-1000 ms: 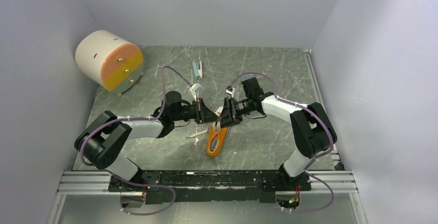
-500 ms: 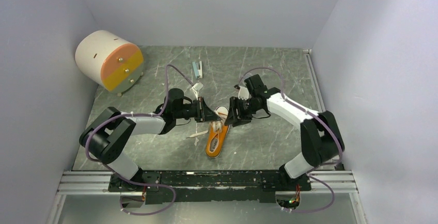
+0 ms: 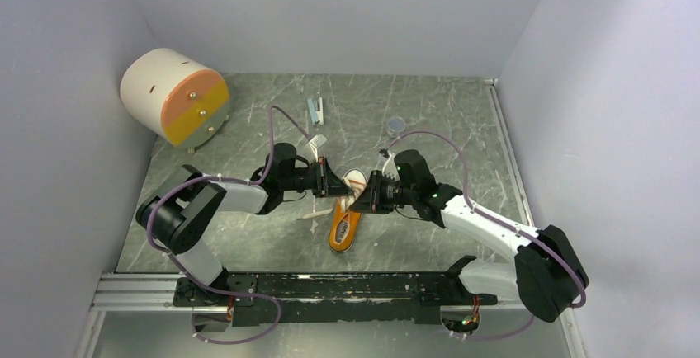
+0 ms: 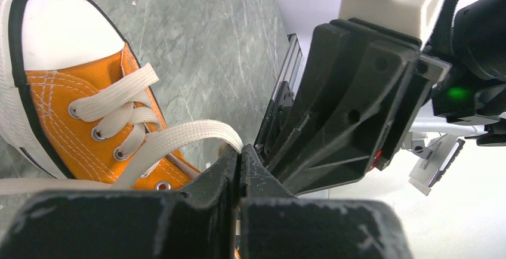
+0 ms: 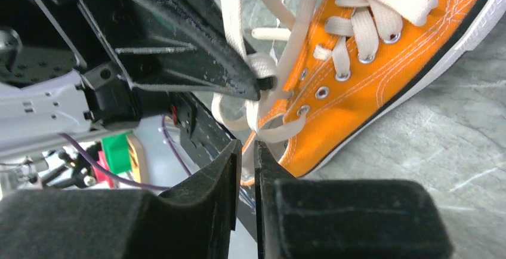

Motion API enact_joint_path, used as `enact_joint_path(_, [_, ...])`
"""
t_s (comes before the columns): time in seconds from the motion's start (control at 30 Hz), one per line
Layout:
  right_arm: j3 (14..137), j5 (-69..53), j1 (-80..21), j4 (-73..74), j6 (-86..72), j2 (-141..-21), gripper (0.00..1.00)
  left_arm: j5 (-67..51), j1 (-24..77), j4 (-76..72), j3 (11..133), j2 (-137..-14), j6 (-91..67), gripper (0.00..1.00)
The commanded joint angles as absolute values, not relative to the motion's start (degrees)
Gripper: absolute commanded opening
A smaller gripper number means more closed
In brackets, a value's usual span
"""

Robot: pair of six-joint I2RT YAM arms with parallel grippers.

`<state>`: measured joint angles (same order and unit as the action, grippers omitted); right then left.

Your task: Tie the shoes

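**Both grippers meet over the sneaker's laces**

At the near edge, a metal rail [image 3: 330, 288] carries the two arm bases. Just beyond it, the orange sneaker [image 3: 344, 228] lies on the grey marbled tabletop [image 3: 429, 234]. It sits about midway between the arms, opening upward, with its heel toward the rail and its white toe cap [image 3: 357, 179] pointing away. A loose lace end [image 3: 312, 216] trails on the tabletop just left of the sneaker.

Both arms reach inward and come together above the laced front. The left gripper [image 4: 240, 154] has its fingers pressed together on a white lace [image 4: 179, 136]. The lace arches up from the shoe and bends down into the fingertips, and the right wrist view shows a small bunch of it held at that tip.

The right gripper [image 5: 246, 147] faces the left gripper from the other side, very close to it. Its fingers are drawn near each other with only a thin slit between them. A loop [image 5: 271, 129] of lace hangs just ahead of the tips, and I cannot tell whether any of it is caught.

Farther back on the tabletop are a small blue-and-white item [image 3: 315, 110] and, to its right, a small round disc [image 3: 397, 126]. In the far left corner a white drum [image 3: 173, 94] with an orange and yellow face stands by the wall.
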<state>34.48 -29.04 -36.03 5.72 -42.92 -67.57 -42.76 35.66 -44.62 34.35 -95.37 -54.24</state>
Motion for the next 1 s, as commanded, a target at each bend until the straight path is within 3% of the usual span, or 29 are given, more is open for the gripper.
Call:
enact_joint_path(0.0, [32.2,-25.2,-36.4,-5.8,-52.3,-67.9,0.16,-44.2,35.2,-47.7,35.8,-95.3,-54.4,0.05])
enact_joint_path(0.5, [29.1,-20.4,-37.7,-7.0,-58.9,-68.5,0.19,-44.7,35.2,-49.1,35.9,-96.3,-55.3,0.05])
enact_joint_path(0.97, [28.8,-18.4,-38.9,-8.1,-60.5,-70.5,0.30,-45.1,35.2,-50.5,35.7,-96.9,-56.3,0.05])
